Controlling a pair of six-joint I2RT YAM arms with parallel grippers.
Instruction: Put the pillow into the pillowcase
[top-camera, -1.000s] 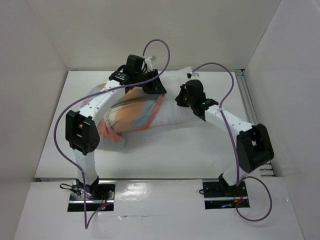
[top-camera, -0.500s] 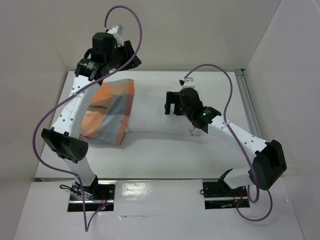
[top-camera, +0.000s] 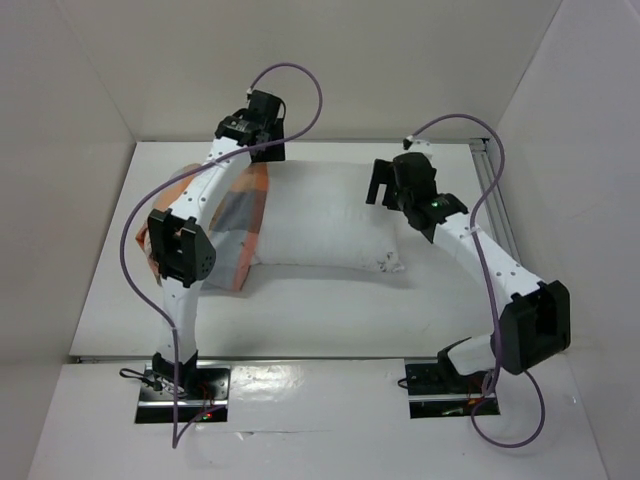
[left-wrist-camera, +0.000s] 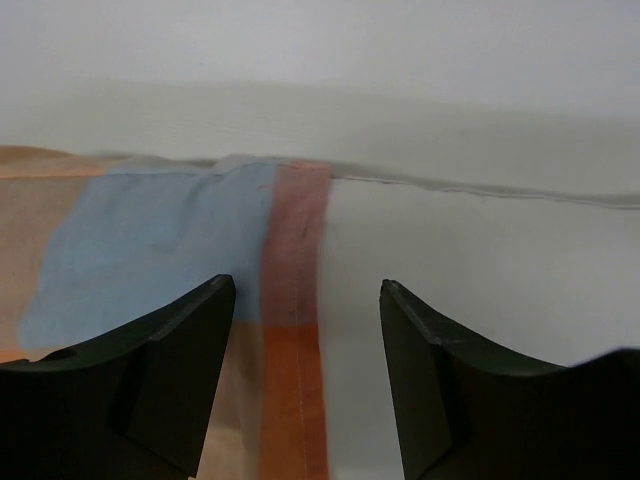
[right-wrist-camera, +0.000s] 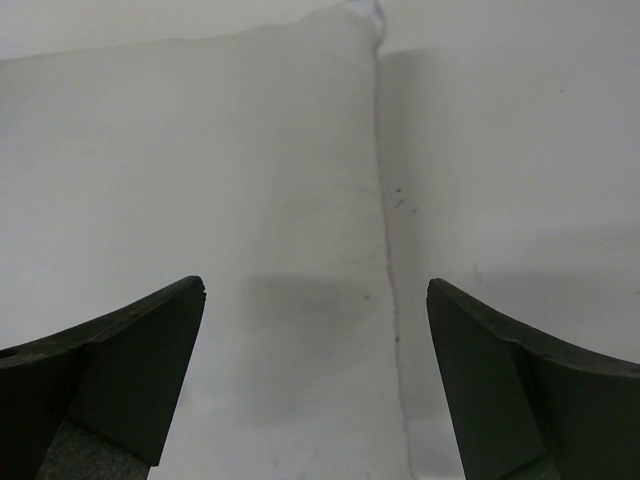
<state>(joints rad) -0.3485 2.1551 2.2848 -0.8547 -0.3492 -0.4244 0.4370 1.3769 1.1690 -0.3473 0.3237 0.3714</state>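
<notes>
The white pillow lies across the middle of the table, its left end inside the checked pillowcase. My left gripper hovers at the far side of the case's mouth. In the left wrist view it is open over the orange hem, with the pillowcase to the left and bare pillow to the right. My right gripper is open above the pillow's right end. The right wrist view shows it empty over the pillow, beside its side seam.
White enclosure walls stand at the back and on both sides. A metal rail runs along the table's right edge. Bare table lies in front of the pillow. Purple cables loop above both arms.
My left arm has swung from the raised far-left corner down to the pillowcase's hem, its jaws now closing. My right gripper let go, opened wide and drew back toward the pillow's right end.
</notes>
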